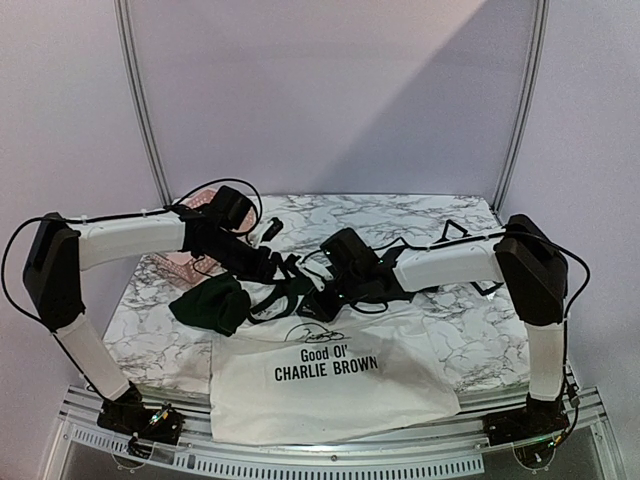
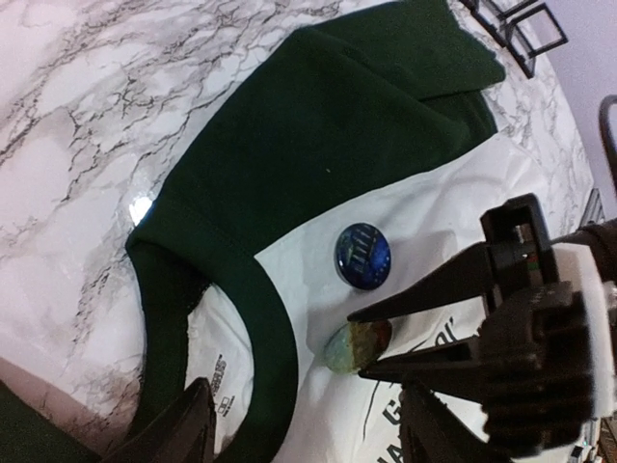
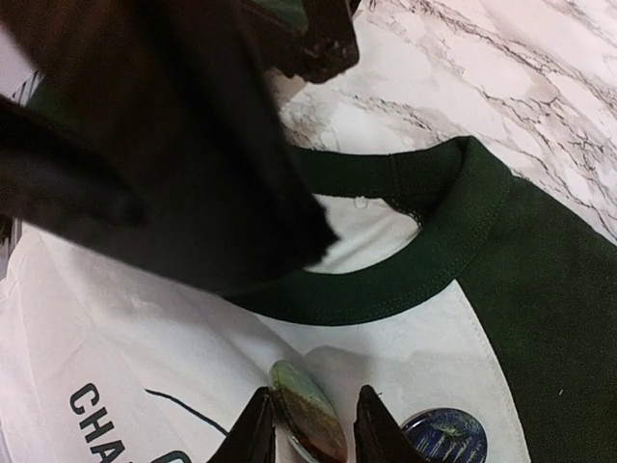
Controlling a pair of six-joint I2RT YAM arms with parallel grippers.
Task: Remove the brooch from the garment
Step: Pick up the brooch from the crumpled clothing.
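The garment (image 1: 330, 385), a white T-shirt with dark green sleeves and collar (image 3: 424, 280), lies flat on the marble table. An oval green and orange brooch (image 3: 307, 420) is pinned just below the collar and stands tilted up on its edge, the cloth bunched under it. My right gripper (image 3: 316, 394) has one finger on each side of this brooch (image 2: 359, 347) and is closing on it. A round blue brooch (image 2: 362, 256) sits flat right beside it. My left gripper (image 2: 308, 410) hangs open over the collar and neck label, holding nothing.
The left arm's dark body (image 3: 174, 145) hangs close above the collar in the right wrist view. A dark green sleeve (image 1: 210, 305) lies bunched to the left. A pink object (image 1: 185, 265) lies at the back left. Black cables and frames (image 2: 521, 29) lie behind the shirt.
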